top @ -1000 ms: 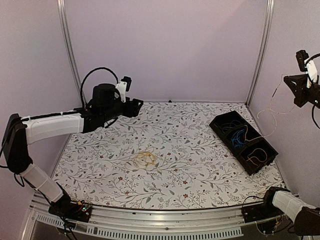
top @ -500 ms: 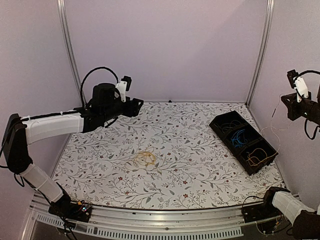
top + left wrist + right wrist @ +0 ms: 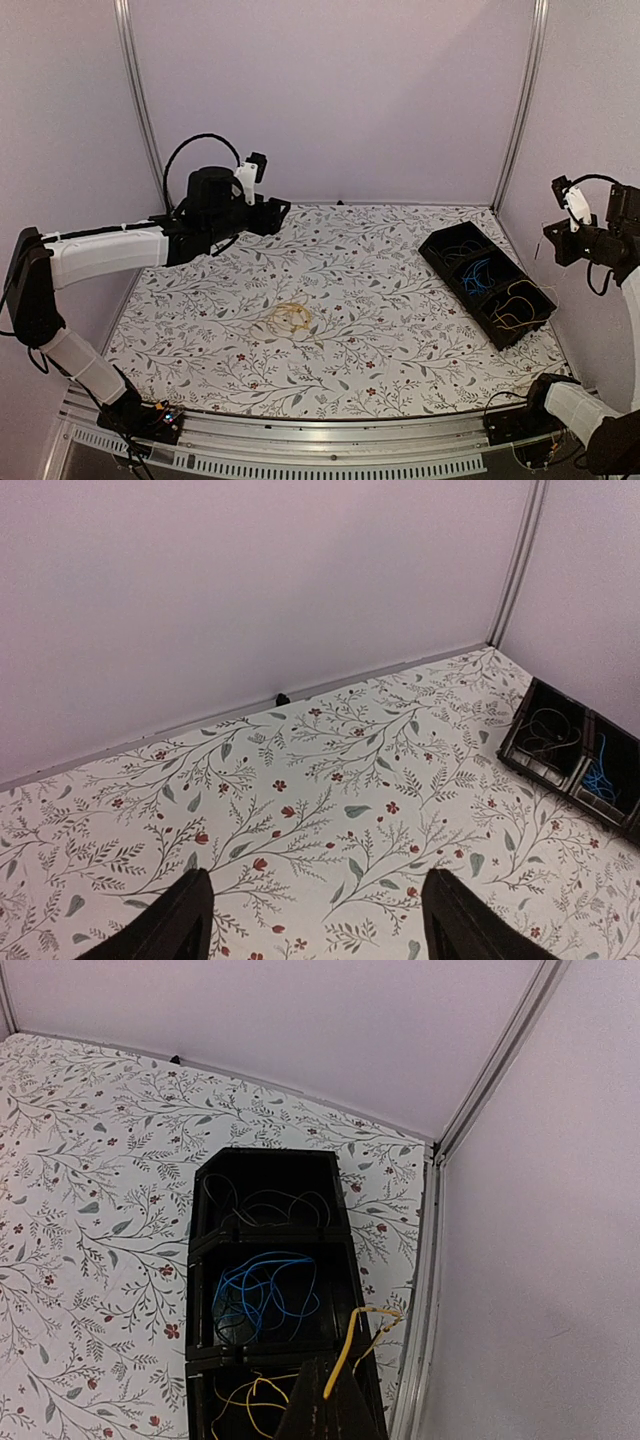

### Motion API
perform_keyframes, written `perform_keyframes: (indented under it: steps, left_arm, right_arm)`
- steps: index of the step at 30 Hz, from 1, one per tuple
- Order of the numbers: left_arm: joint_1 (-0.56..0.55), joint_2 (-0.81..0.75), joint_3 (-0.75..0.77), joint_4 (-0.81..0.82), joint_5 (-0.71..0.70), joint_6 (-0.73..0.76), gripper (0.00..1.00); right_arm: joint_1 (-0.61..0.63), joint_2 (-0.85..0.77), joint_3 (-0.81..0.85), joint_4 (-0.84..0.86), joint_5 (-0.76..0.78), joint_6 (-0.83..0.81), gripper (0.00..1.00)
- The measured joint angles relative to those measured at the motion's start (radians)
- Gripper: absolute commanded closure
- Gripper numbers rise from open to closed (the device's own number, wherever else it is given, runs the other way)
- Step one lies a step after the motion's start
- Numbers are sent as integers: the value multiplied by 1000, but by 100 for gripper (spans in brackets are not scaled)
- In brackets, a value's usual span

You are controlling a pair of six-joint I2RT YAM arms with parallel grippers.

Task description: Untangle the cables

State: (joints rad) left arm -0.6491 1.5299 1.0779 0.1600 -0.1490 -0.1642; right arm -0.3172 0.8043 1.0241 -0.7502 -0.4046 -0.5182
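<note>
**Right gripper** (image 3: 325,1408): the fingers are closed to a point, and one yellow strand (image 3: 345,1355) appears pinched between them. The strand runs ahead of the tips and curls off to their right, over the nearest compartment of the black tray (image 3: 268,1153), which lies directly below and ahead of the tool. More yellow cable is seen in that compartment, blue cables (image 3: 262,1295) in the one beyond, and dark ones in the farthest.

**Left gripper** (image 3: 315,932): the jaws are spread wide and nothing is held. The patterned table (image 3: 330,780) is seen ahead of it, with part of the black tray at the right edge of its view. A loose yellow tangle (image 3: 292,318) lies on the table below this tool and back toward its base, well apart from the tray.

**Handling:** the cables are judged very light, limp and springy, and prone to snag on their neighbours. A hold on a free end or an outer loop is advised, not on the centre of the knot.
</note>
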Motion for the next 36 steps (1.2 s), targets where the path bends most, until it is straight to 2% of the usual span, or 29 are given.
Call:
perform_keyframes:
  steps: [7, 18, 28, 36]
  left_arm:
    - [-5, 0, 0, -2, -6, 4, 27]
    - [-5, 0, 6, -8, -6, 7, 27]
    - [-5, 0, 18, -11, -6, 7, 27]
    - [-5, 0, 19, -16, -6, 8, 27]
  right_arm:
    - [0, 24, -134, 19, -10, -30, 100]
    - [0, 85, -195, 19, -43, -154, 100]
    - [0, 270, -227, -10, -8, -311, 100]
    - [1, 455, -226, -22, 48, -366, 100]
